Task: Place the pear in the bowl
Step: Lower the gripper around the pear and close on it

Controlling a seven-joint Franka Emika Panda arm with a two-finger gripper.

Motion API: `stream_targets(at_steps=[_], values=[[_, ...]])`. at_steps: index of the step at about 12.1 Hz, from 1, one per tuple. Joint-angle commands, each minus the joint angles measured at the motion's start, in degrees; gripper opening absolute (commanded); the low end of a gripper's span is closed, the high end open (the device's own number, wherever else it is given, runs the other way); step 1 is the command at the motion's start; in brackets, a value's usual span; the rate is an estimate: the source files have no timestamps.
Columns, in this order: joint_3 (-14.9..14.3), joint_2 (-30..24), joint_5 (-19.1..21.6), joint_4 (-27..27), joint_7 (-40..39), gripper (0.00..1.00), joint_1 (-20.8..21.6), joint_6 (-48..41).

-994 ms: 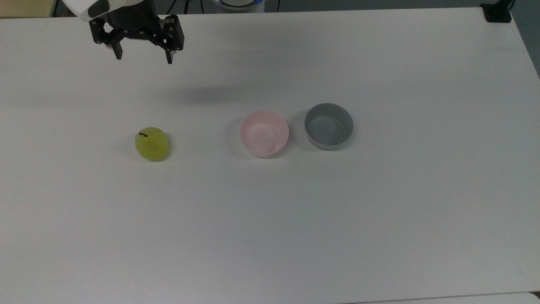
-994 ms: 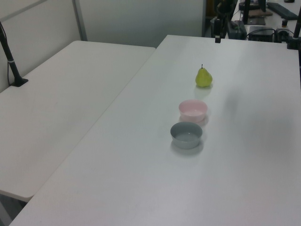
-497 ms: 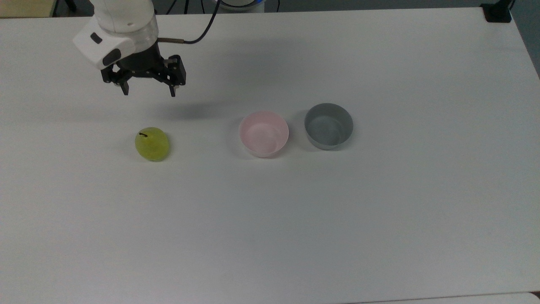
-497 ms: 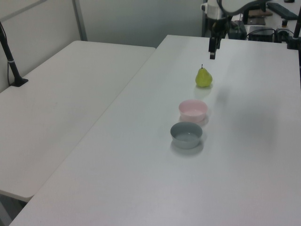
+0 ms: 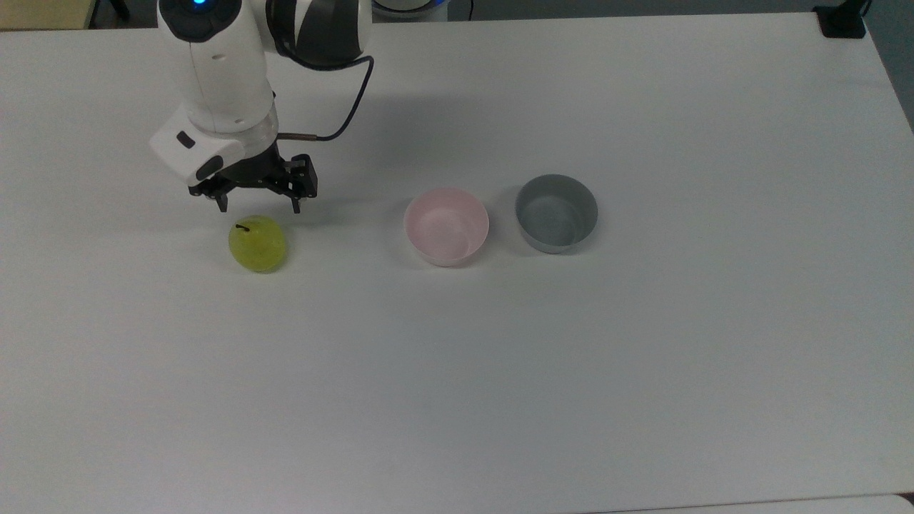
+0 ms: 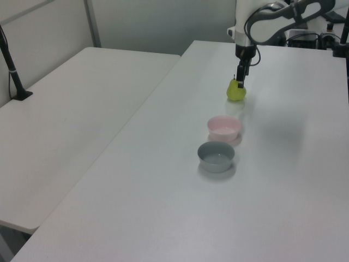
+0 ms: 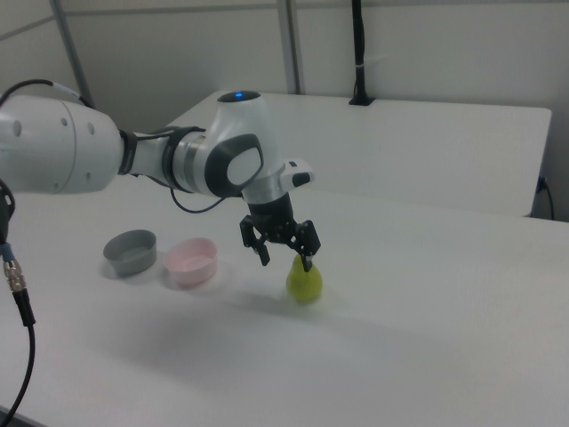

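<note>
Yellow-green glossy pear [image 5: 258,244] upright at top view's centre-left — black two-finger gripper [image 5: 258,205] spread wide just above it, empty, lined up to straddle — pale pink round bowl [image 5: 447,225] waits at centre.

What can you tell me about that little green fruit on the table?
It is a pear, small, glossy and yellow-green, with a short dark stem at its top. It stands upright on the white table, stem up, whole and unmarked as far as can be seen. It sits apart from the pink bowl, on the top view's left of it. The robot's gripper hangs open just above it; whether a finger brushes the pear cannot be told.
</note>
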Motion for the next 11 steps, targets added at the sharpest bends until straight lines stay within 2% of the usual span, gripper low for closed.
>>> stream_targets(at_steps=[1, 6, 11], values=[[-0.2, 2.7, -0.7, -0.7, -1.3, 1.0, -0.8, 5.6], [-0.2, 5.9, -0.8, -0.4, -1.0, 1.0, -1.1, 10.3], [-0.3, 6.0, -1.3, -0.4, -1.0, 1.0, -1.1, 10.3]])
